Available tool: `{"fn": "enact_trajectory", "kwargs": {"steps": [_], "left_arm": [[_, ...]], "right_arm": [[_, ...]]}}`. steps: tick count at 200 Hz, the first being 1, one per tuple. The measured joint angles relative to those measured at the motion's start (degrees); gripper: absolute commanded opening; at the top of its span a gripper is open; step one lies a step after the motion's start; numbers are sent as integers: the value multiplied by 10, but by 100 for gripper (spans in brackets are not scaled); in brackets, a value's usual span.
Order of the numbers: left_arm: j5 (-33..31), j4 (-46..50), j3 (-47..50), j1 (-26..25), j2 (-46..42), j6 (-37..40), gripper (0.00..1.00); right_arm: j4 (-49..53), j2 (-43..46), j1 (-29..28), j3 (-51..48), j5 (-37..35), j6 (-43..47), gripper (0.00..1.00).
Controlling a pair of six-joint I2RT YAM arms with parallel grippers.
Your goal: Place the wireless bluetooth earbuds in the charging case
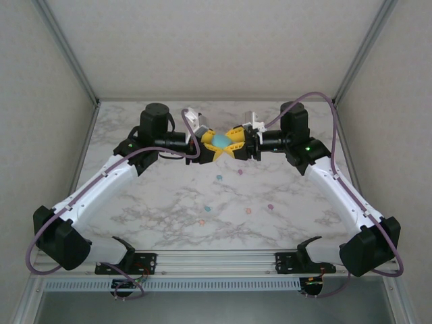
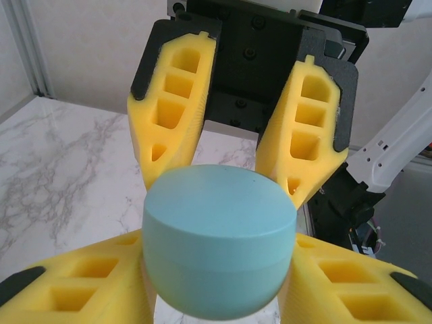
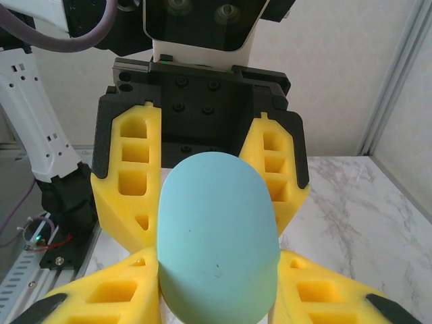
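Teal case gripped in mid-air, buds loose below.
The left gripper [image 1: 205,146], jaws part closed, pinched the case [image 1: 221,142] against the right gripper [image 1: 237,143], which clamped it likewise. The earbuds [image 1: 219,177] lay scattered on the table [image 1: 162,202]. The smooth shell might slip and drop.

The left arm [image 1: 101,182] and right arm [image 1: 344,192] have white shells between black joint housings, each with a purple cable [image 1: 335,115] alongside. The left gripper [image 1: 214,144] and right gripper [image 1: 231,143] have yellow, window-cut fingers [image 2: 169,108] on black screw-studded blocks [image 2: 253,54].
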State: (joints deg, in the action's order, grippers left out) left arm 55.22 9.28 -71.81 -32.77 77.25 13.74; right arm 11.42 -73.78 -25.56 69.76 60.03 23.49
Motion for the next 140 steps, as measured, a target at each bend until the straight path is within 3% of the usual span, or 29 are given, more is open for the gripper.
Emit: {"fn": "enact_trajectory", "kwargs": {"steps": [43,90,140], "left_arm": [[-2,0,0,0,0,0,48],[-3,1,0,0,0,2,39],[-4,4,0,0,0,2,44]], "right_arm": [[5,0,-2,0,-5,14,32],[4,1,-2,0,-9,14,32],[8,2,-2,0,-13,15,32]]}}
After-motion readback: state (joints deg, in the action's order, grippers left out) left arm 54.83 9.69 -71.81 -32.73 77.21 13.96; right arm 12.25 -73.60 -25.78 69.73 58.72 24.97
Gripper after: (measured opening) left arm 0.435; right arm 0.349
